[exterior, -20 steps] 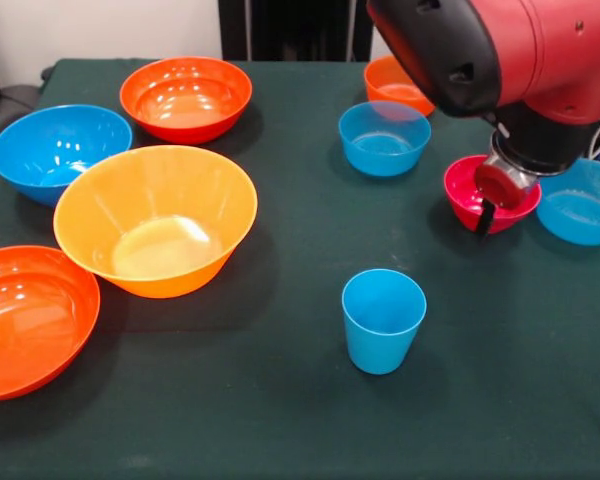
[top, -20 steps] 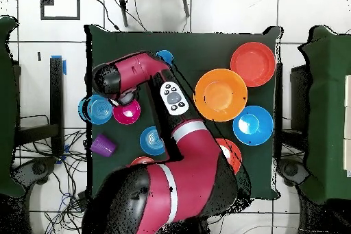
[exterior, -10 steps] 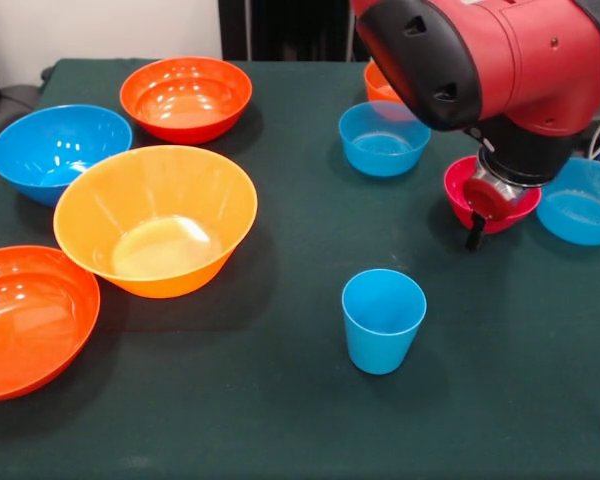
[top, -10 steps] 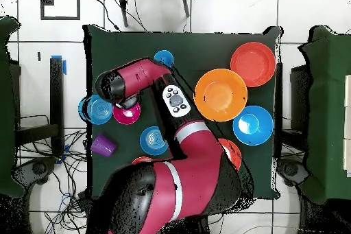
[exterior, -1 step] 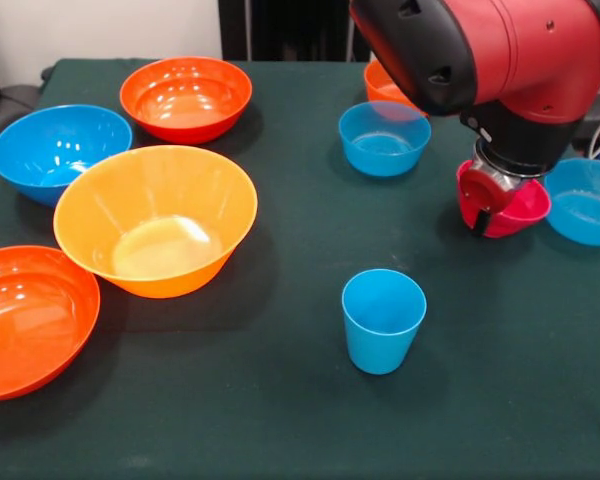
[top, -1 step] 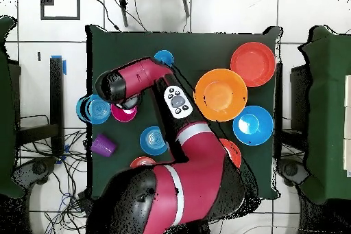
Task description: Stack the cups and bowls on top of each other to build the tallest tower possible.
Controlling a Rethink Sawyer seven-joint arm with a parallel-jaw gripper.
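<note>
The green table point(exterior, -1 step: 280, 420) carries everything, and the light blue cup point(exterior, -1 step: 383, 320) stands upright and alone on its near part, mouth up, with nothing stacked on it.

Well to the left of the blue cup, at the table's near left corner, lies a large red-orange bowl point(exterior, -1 step: 25, 320). Just behind it sits the large yellow-orange bowl point(exterior, -1 step: 155, 220), whose rim nearly touches it.

Behind the blue cup and to its right, the gripper point(exterior, -1 step: 480, 215) has closed on the near-left rim of the pink bowl point(exterior, -1 step: 515, 205). One black finger shows on the outside of the wall, and the other is hidden by the wrist. The pink bowl sits tilted, its gripped side higher than the rest. Just beside it, further right of the cup, is a small blue bowl point(exterior, -1 step: 585, 200), partly behind the arm.

Far left of the cup, behind the yellow-orange bowl, sits the large blue bowl point(exterior, -1 step: 60, 150). Straight behind the cup, well apart from it, is a second small blue bowl point(exterior, -1 step: 383, 138), empty and upright.

Farthest from the cup are a second large red-orange bowl point(exterior, -1 step: 185, 97) to the back left and the small orange bowl point(exterior, -1 step: 385, 85), half hidden by the arm.

The purple cup point(top, -1 step: 103, 145) shows only from overhead, beyond the pink bowl from the blue cup.
</note>
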